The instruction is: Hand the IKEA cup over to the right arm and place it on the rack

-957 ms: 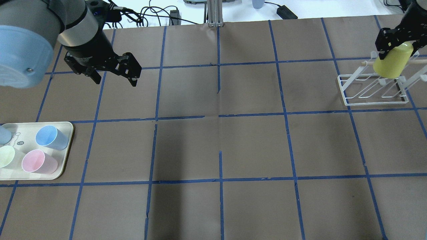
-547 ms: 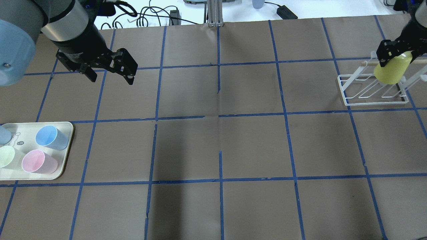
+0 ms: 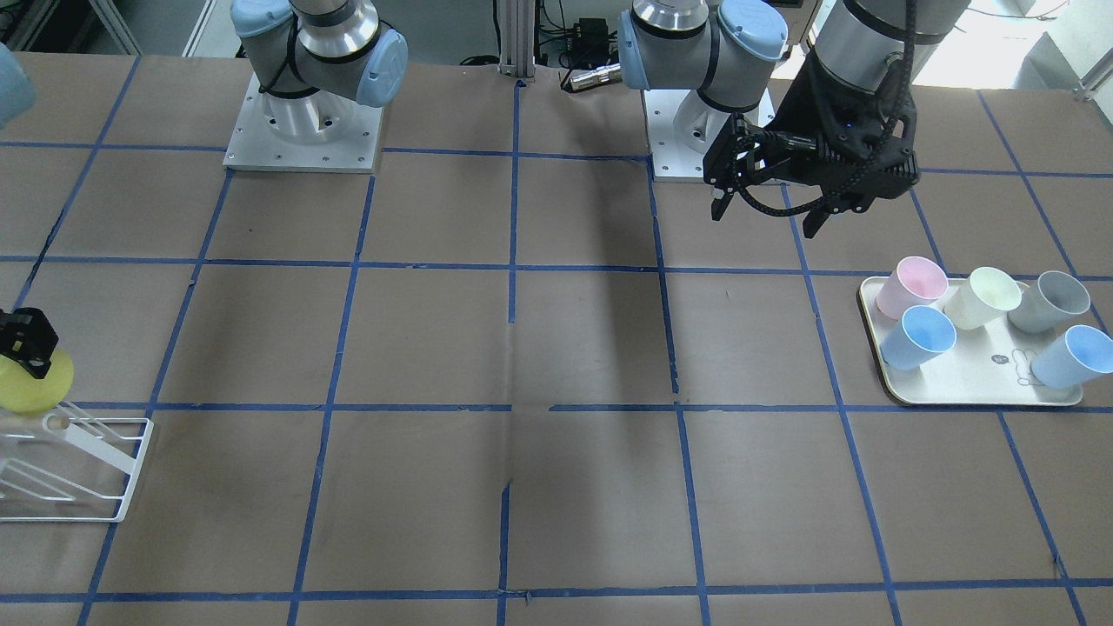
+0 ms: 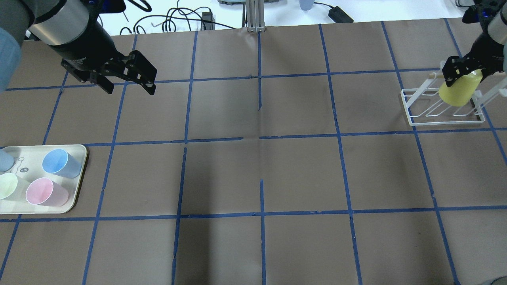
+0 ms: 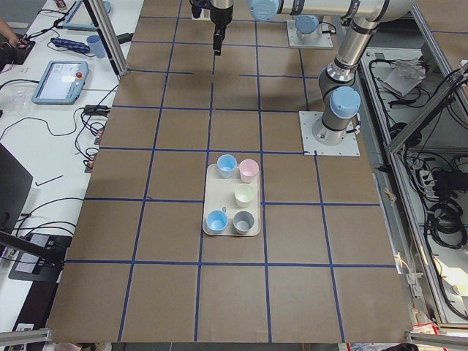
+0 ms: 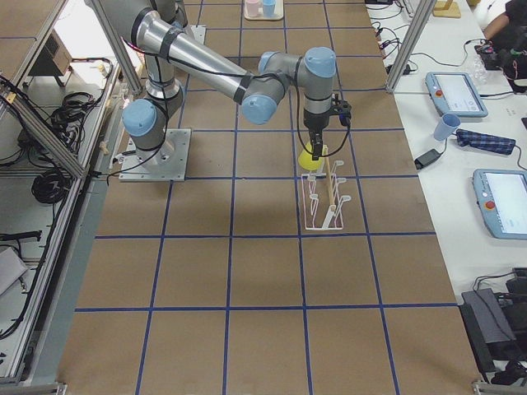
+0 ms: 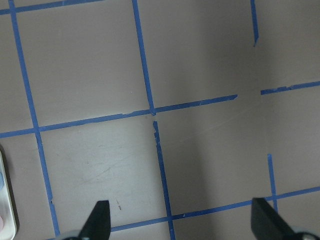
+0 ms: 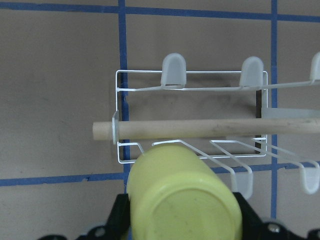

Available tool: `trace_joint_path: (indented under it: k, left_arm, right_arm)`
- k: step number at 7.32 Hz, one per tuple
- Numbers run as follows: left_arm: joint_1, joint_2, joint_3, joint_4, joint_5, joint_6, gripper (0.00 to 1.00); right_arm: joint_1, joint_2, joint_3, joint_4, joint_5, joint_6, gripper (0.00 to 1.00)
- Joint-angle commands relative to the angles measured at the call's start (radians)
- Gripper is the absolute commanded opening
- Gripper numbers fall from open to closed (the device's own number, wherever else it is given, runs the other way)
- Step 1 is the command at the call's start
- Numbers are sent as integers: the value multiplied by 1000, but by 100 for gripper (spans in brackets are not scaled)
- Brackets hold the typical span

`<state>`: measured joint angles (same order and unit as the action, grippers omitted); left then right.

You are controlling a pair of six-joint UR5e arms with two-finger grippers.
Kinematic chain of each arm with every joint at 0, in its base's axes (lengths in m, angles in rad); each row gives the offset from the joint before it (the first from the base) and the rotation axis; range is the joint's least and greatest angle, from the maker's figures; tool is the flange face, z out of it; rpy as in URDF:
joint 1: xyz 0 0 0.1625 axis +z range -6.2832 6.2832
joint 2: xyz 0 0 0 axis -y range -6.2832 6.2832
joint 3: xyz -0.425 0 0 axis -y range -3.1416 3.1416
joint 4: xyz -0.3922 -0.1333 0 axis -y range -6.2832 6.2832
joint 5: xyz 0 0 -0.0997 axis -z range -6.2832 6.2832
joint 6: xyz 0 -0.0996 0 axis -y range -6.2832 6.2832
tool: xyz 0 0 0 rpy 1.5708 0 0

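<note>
- IKEA cup [image 4: 457,92] hangs mouth-down over the rack [image 4: 443,123], by the bench's right edge toward its far right corner. My right gripper [image 4: 461,75] is clamped on the cup's closed base end.
- Over the last second I have brought the cup lower. It was riding above the wooden peg [image 8: 200,127], and in the overhead view its body now overlaps the slanted prongs.
- I cannot tell whether the rim already touches a prong. The wrist view shows the base, and the peg and rack just beyond it.
- My left gripper [image 4: 129,88] has risen a little near the bench's far left corner. Its fingers [image 7: 100,222] are spread wide with nothing between them.
- I judge the hand-over finished and the placing nearly so. What seems left is seating the cup on a prong and letting go.
- The cup is matte yellow plastic, tapered and handleless, with a flat round base. That smooth cone could slip if my grip eases too early.
- The rack is thin white wire with rounded pale caps on its prong tips. It looks light, so I expect it could shift if the cup pushes sideways on it.
- The peg is a pale, bare wooden dowel running the rack's length.
- A cream tray [image 4: 84,160] by the bench's left edge holds pastel cups [image 4: 59,163], well apart from my work.
- The bench top is brown paper gridded with blue tape.
</note>
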<state>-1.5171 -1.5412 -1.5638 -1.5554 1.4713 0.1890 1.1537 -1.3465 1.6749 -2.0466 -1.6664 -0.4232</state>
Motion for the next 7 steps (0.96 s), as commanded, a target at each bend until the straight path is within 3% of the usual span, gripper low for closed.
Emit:
trace_joint_path:
  k: [1, 2, 3, 5, 6, 7]
  left_arm:
    - [3, -1, -1, 8, 0, -8, 100]
    - [3, 3, -1, 6, 6, 0, 100]
    - [3, 4, 1, 6, 18, -2, 100]
    - [2, 3, 5, -24, 113, -16, 100]
    - [0, -5, 22, -35, 113, -76, 100]
    - [-3, -4, 24, -44, 113, -94, 100]
  right_arm:
    - [0, 44, 2, -27, 1, 0, 13]
    - [0, 58, 2, -27, 2, 1, 18]
    - [1, 75, 0, -40, 14, 0, 32]
    - [4, 98, -1, -66, 28, 0, 79]
    - [6, 90, -6, -55, 28, 0, 100]
    - [7, 83, -7, -37, 28, 0, 100]
